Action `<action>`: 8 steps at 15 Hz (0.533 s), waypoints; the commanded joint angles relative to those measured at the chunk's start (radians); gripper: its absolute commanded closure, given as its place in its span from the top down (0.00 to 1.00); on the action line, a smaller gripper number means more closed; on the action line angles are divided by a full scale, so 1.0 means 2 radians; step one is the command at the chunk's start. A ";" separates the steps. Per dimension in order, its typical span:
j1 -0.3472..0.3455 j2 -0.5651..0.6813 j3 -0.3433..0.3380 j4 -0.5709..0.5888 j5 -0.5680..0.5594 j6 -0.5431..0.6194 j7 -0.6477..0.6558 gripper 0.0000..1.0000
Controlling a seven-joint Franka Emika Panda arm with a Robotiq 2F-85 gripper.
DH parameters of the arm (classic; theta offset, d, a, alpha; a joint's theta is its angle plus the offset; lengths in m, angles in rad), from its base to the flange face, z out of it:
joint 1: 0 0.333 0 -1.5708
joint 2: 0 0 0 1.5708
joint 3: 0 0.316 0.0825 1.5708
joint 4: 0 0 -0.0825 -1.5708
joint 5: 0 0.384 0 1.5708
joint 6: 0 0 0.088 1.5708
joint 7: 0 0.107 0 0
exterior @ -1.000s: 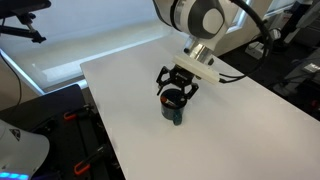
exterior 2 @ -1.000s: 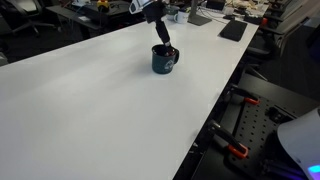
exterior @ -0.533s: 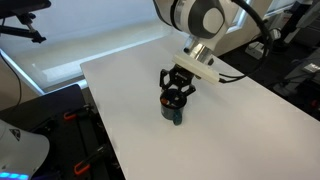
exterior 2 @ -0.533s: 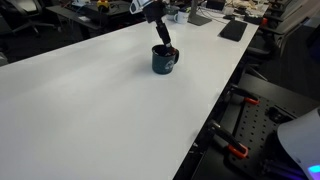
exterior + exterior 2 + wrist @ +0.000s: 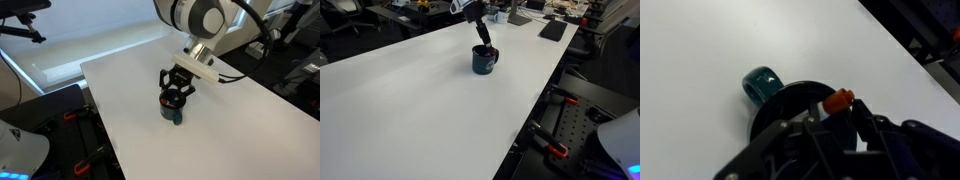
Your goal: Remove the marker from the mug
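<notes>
Marker point(image 5: 839, 100) juts from mug point(image 5: 762, 85) at claw point(image 5: 176, 96).

Open table point(image 5: 125, 90) around the mug point(image 5: 174, 114) — tool point(image 5: 176, 99) overhead

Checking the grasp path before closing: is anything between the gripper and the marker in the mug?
Nothing visible does. The gripper hangs right over the mug, and in the wrist view the marker shows its orange end at the rim, uncovered and close to the gripper.

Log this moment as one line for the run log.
step: reach | gripper: at mug rim, closure unclear | marker: in mug, orange end up | mug: upright on table
</notes>
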 commanded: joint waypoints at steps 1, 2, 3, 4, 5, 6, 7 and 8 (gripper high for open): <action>0.001 -0.003 0.002 0.001 0.000 -0.013 0.012 0.10; 0.001 -0.003 0.002 0.002 0.001 -0.014 0.013 0.04; 0.001 -0.005 0.002 0.002 0.001 -0.017 0.012 0.01; 0.000 -0.004 0.002 0.002 0.001 -0.017 0.012 0.00; 0.000 -0.004 0.002 0.002 0.001 -0.016 0.012 0.00; 0.000 -0.003 0.002 0.002 0.001 -0.016 0.012 0.00; 0.000 -0.003 0.002 0.002 0.002 -0.017 0.013 0.00; 0.000 -0.003 0.002 0.002 0.002 -0.017 0.014 0.00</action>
